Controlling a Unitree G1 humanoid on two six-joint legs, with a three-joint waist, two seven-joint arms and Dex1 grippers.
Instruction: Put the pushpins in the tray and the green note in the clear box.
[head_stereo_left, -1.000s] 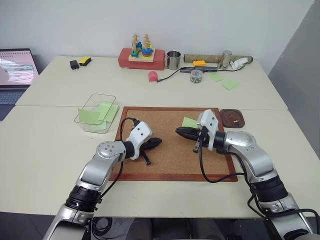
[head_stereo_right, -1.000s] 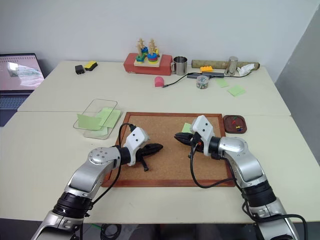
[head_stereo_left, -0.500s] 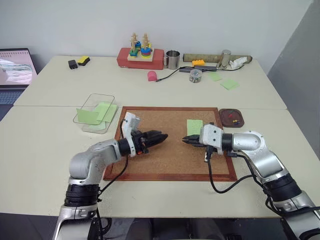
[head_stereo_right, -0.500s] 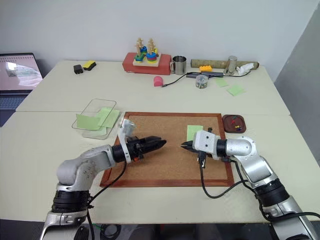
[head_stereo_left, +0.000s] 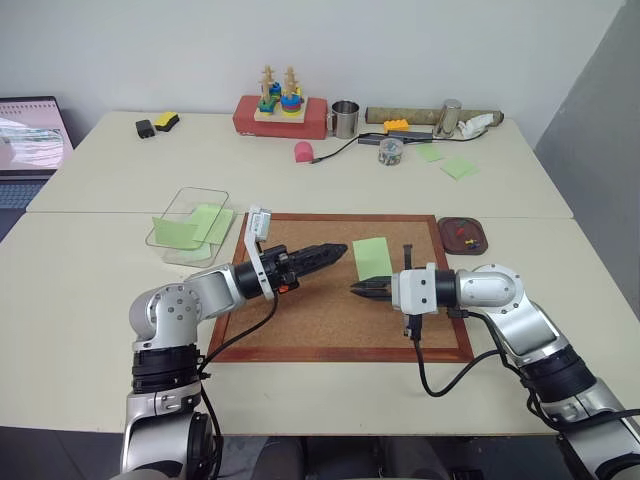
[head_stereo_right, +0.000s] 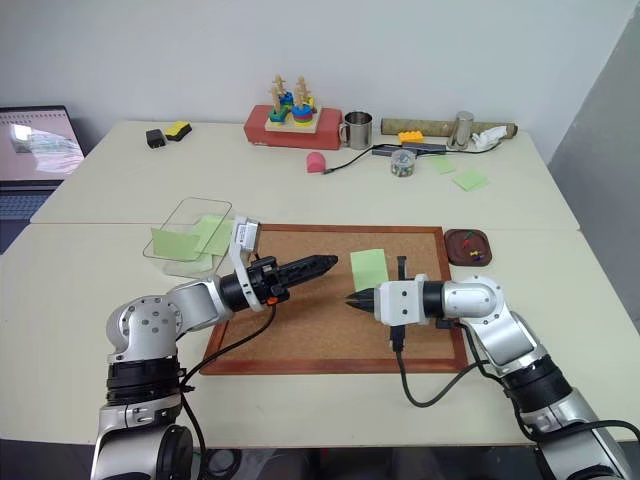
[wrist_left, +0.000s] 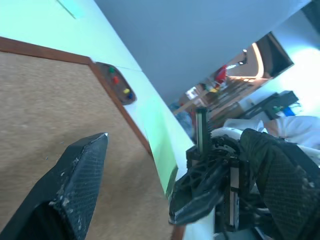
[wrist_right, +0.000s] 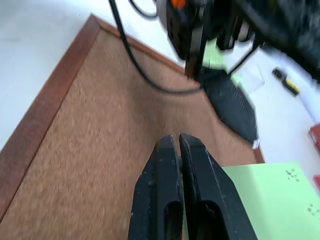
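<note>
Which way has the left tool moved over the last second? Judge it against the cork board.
Yes: the left tool has gone mostly up from the cork board and a little to the right, nearer the green note.

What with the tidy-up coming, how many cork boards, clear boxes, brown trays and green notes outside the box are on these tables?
cork board: 1
clear box: 1
brown tray: 1
green note over the board: 1
green notes on the far table: 2
Total: 6
</note>
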